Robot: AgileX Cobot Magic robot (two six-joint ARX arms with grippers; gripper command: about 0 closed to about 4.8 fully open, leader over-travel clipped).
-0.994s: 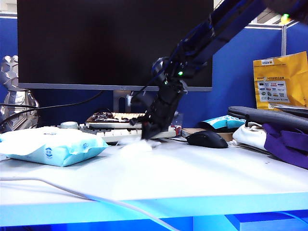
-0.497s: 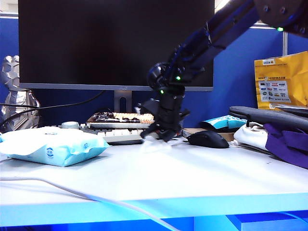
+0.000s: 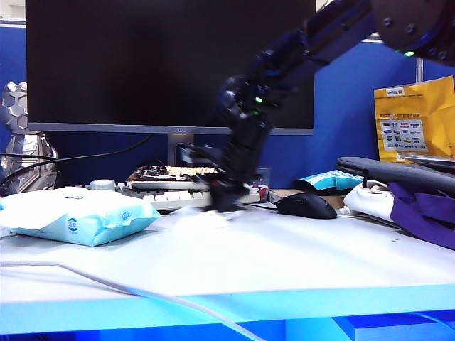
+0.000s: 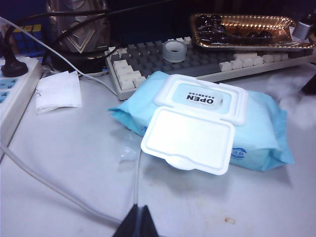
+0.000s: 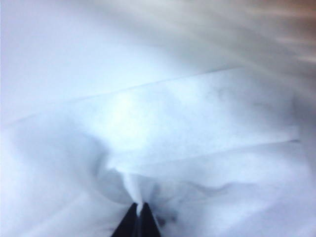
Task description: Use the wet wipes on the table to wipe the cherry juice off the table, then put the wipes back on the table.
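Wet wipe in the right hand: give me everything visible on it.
The wet wipes are one thin white sheet, soft and cloth-like, crumpled into folds. The right hand is shut on a bunched pinch of it, fingertips together, and the rest spreads out flat beyond them. In the exterior view it shows as a blurred white patch on the table under the hand, in front of the keyboard, between the blue pack and the black mouse. Small dark reddish stains can be made out on it beside the fingertips.

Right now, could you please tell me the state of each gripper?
Left gripper: shut, holding nothing, hovering near the wipes pack.
Right gripper: shut on the wet wipe, on the table.
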